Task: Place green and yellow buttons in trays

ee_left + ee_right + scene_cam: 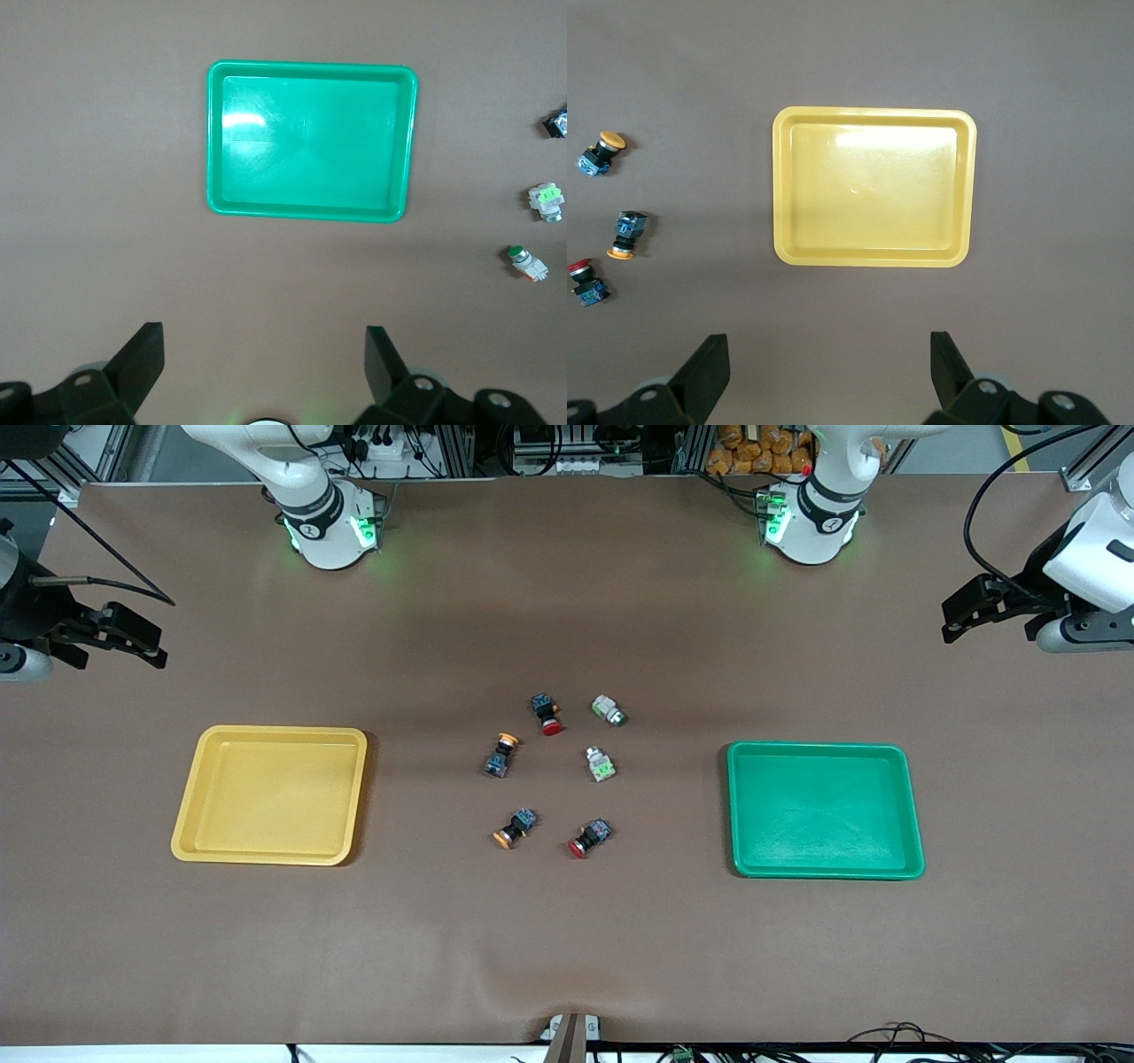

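A brown matte table cover [567, 921] fills the room's middle, slightly rippled near the front camera. On it lie two shallow plastic trays with rounded corners and raised rims: the yellow tray [270, 794] toward the right arm's end, the green tray [825, 810] toward the left arm's end, both holding nothing.

The right gripper [133, 638] hangs over bare cover at the right arm's end; the left gripper [979, 607] does likewise at the left arm's end. Each has its jaws spread wide with nothing between them. The wrist views show only the black fingertips, the rest cut off at the frame edge.

Between the trays sit six small push-button switches, well apart from both. Two are whitish-grey with green parts: one [609, 710] farther from the front camera, one [601, 764] nearer. Two are black-and-blue with orange-yellow caps [502, 755] [516, 828]. Two carry red caps [547, 714] [590, 838].

The left wrist view catches only the green tray and the grey switches, one black switch clipped at its edge; the right wrist view shows the yellow tray, both orange-capped switches and one red-capped.
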